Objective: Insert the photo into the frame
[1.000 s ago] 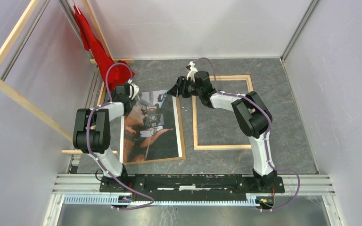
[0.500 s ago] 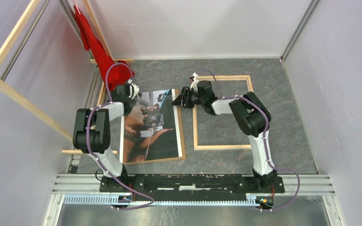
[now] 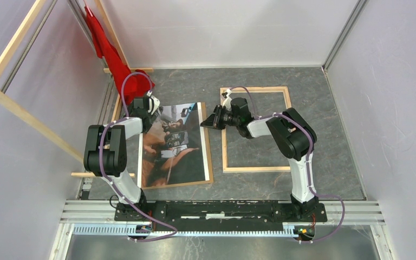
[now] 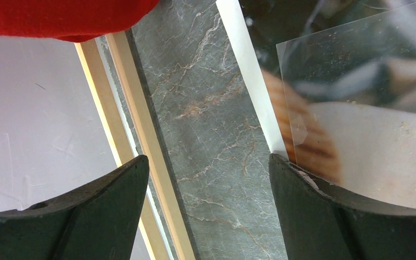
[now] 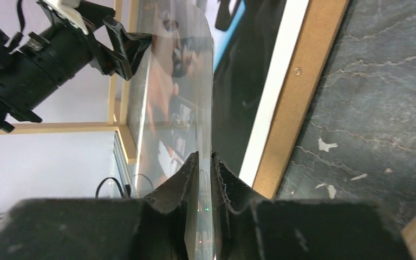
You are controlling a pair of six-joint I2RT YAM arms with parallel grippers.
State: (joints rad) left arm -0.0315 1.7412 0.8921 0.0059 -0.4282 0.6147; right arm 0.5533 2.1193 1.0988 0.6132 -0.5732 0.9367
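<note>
The photo (image 3: 174, 143) lies face up on a brown board (image 3: 208, 157), centre left of the worktop (image 3: 330, 135). The frame (image 3: 225, 146), at right, holds nothing. The right fingers (image 5: 194, 179) pinch a clear sheet (image 5: 195, 81), and the left fingers (image 4: 97, 206) are spread. Putting the photo in is not yet done.

The left arm (image 3: 125, 125) hides the photo's (image 3: 176, 151) far left corner; from the left wrist, the photo is blurred behind a clear sheet (image 4: 357, 70).

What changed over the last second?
The right gripper pulled back toward its base and came down a little. It is shut on a clear sheet. The left gripper, open, the photo and the frame stayed put.
</note>
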